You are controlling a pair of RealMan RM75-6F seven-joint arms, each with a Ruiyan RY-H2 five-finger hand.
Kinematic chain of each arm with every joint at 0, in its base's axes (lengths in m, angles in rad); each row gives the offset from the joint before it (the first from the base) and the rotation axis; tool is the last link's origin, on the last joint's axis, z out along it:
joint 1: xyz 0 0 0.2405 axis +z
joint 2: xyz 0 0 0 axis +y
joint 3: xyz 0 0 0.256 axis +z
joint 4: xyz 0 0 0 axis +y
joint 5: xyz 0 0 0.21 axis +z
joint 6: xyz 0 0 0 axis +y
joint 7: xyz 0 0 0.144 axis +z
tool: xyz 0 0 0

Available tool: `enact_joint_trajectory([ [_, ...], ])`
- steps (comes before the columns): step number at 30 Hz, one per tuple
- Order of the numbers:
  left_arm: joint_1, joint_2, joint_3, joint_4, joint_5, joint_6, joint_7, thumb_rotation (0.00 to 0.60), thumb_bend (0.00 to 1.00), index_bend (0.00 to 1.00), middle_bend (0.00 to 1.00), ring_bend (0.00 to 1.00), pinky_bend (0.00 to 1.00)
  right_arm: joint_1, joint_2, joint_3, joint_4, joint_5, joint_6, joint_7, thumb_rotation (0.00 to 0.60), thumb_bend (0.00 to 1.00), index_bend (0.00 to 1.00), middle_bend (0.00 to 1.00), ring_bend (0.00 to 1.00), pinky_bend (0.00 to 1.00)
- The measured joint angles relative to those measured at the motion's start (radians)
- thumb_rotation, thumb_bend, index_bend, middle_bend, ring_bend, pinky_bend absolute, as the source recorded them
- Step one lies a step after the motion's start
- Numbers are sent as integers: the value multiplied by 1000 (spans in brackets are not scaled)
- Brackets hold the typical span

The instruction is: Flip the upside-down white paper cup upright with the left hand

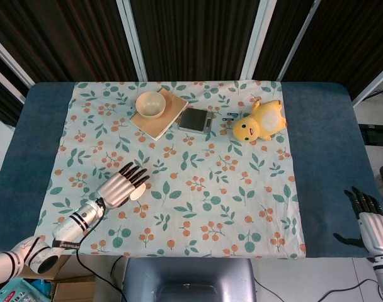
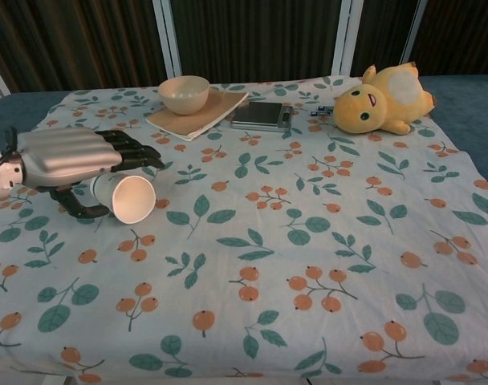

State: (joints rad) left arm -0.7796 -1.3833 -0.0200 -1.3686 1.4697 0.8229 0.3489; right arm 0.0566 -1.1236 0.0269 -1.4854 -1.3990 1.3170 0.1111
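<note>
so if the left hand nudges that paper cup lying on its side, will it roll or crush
The paper cup lies on its side, open mouth toward the chest camera, so a nudge would probably roll it in a curve. Thin paper likely dents under firm fingers. It looks empty, so probably light and easily knocked away by the left hand.

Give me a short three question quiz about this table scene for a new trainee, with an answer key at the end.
1. True or false: the paper cup stands upright.
2. What sits on the wooden board? A) bowl B) scale C) stuffed toy
3. Which hand is over the cup?

Key
1. False; it lies on its side, its mouth facing the chest camera.
2. A, the bowl.
3. The left hand, fingers spread above the cup; the right hand is off at the table's edge.
</note>
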Motion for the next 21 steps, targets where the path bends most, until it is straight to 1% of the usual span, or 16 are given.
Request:
enact_joint_trajectory([
  [3, -1, -8, 6, 9, -1, -7, -9, 600, 357, 35, 64, 0, 26, 2, 3, 1, -4, 1, -3, -2, 600, 137, 0, 0, 0, 0],
  [6, 0, -19, 11, 21, -2, -7, -17, 600, 366, 99, 115, 0, 28, 4, 5, 2, -7, 3, -7, -5, 600, 137, 0, 0, 0, 0],
  [10, 4, -29, 18, 33, 5, 3, -25, 600, 380, 201, 186, 0, 38, 5, 5, 2, -7, 4, -8, -5, 600, 137, 0, 0, 0, 0],
  [14, 8, -35, 19, 39, 11, 17, -31, 600, 412, 327, 300, 0, 60, 6, 6, 3, -7, 5, -10, -4, 600, 137, 0, 0, 0, 0],
  [17, 14, -43, 18, 48, 21, 46, -47, 600, 424, 359, 334, 11, 70, 8, 5, 2, -6, 5, -15, -4, 600, 137, 0, 0, 0, 0],
  [21, 27, -46, 17, 49, 31, 83, -85, 600, 424, 364, 340, 23, 73, 7, 5, 2, -4, 7, -15, 0, 600, 137, 0, 0, 0, 0],
])
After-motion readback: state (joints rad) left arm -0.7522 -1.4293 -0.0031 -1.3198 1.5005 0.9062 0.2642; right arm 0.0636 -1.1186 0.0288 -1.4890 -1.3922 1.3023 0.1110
